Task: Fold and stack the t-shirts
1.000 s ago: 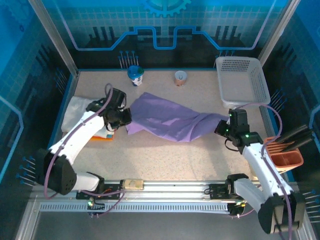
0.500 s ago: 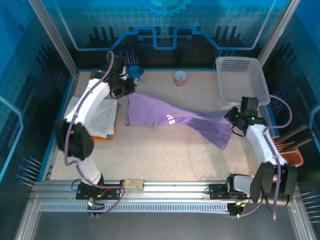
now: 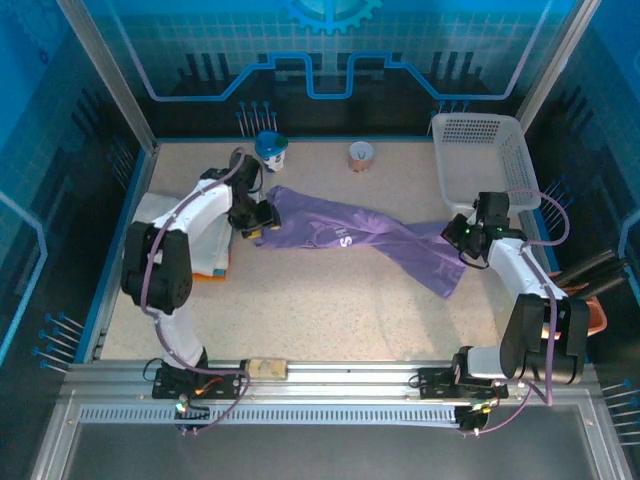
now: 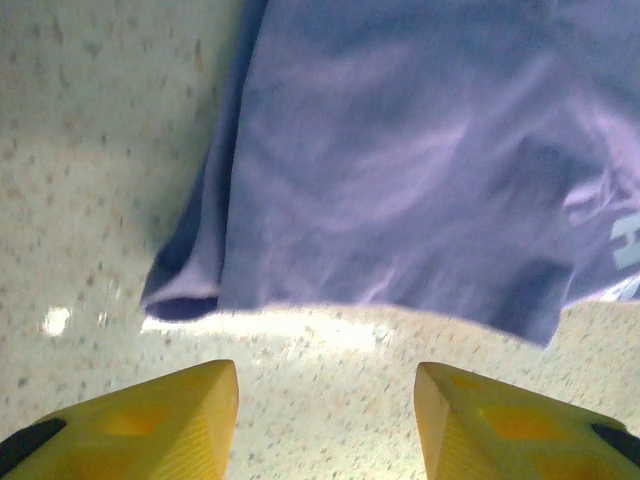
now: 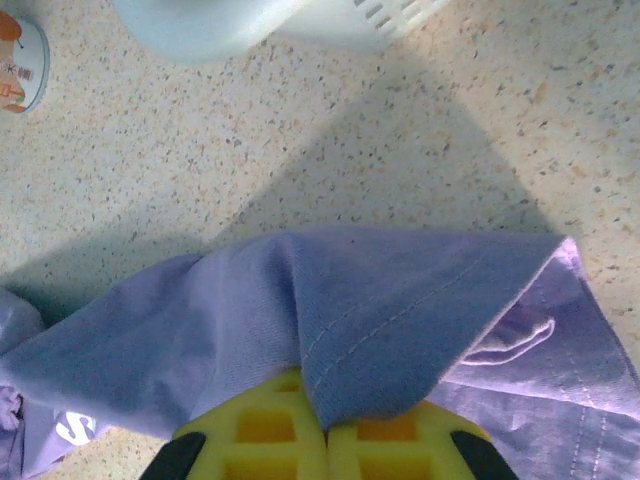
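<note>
The lavender t-shirt (image 3: pixel 350 235) lies stretched across the middle of the table, its white print (image 3: pixel 345 241) facing up. My left gripper (image 3: pixel 256 226) is open at the shirt's left edge. In the left wrist view its yellow fingers (image 4: pixel 160 420) stand apart over bare table, just short of the shirt's hem (image 4: pixel 400 180). My right gripper (image 3: pixel 462 236) is shut on the shirt's right end, and a fold of cloth (image 5: pixel 380 310) comes out from between the closed jaws. A folded white t-shirt (image 3: pixel 155 215) lies at the far left on top of an orange one, which shows as an edge (image 3: pixel 210 275).
A white lattice basket (image 3: pixel 480 160) stands at the back right, close to my right gripper, and its corner (image 5: pixel 250 20) shows in the right wrist view. A blue-lidded cup (image 3: pixel 270 150) and a small cup (image 3: pixel 361 155) stand along the back edge. An orange-brown bin (image 3: pixel 590 315) sits at the right edge.
My left gripper came down from the back left to the shirt's left edge, opened and let the cloth go. The shirt has settled flatter. My right gripper keeps its hold.
</note>
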Available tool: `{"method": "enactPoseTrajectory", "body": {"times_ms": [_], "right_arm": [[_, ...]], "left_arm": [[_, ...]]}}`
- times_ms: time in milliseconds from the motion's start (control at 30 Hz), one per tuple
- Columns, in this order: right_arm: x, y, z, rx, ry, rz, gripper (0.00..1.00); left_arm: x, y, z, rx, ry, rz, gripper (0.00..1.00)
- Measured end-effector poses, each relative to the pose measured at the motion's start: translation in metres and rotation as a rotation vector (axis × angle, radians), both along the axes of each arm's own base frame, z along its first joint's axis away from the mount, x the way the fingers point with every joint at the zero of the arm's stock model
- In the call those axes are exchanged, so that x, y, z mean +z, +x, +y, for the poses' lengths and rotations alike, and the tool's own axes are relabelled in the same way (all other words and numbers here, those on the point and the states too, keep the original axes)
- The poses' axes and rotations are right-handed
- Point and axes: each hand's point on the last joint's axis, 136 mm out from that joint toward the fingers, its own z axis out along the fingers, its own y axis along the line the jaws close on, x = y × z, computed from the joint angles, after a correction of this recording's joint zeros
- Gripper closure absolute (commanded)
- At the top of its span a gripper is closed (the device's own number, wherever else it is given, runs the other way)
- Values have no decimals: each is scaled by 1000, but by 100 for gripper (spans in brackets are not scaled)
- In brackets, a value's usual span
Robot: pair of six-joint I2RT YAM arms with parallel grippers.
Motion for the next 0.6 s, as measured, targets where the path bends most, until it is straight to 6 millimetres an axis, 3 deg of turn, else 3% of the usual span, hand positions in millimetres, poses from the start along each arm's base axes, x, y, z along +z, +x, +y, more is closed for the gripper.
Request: {"method": "enactPoseTrajectory", "body": {"times_ms": [133, 333, 600], "right_arm": [[2, 3, 3, 13, 12, -16, 99], [-2, 1, 4, 17, 13, -15, 99], [-10, -5, 5, 20, 14, 6, 100]], "left_arm": [[-15, -9, -2, -3, 2, 5, 52], [-23, 6, -4, 20, -1, -32, 54], [-44, 8, 5, 47, 55, 7, 55]]}}
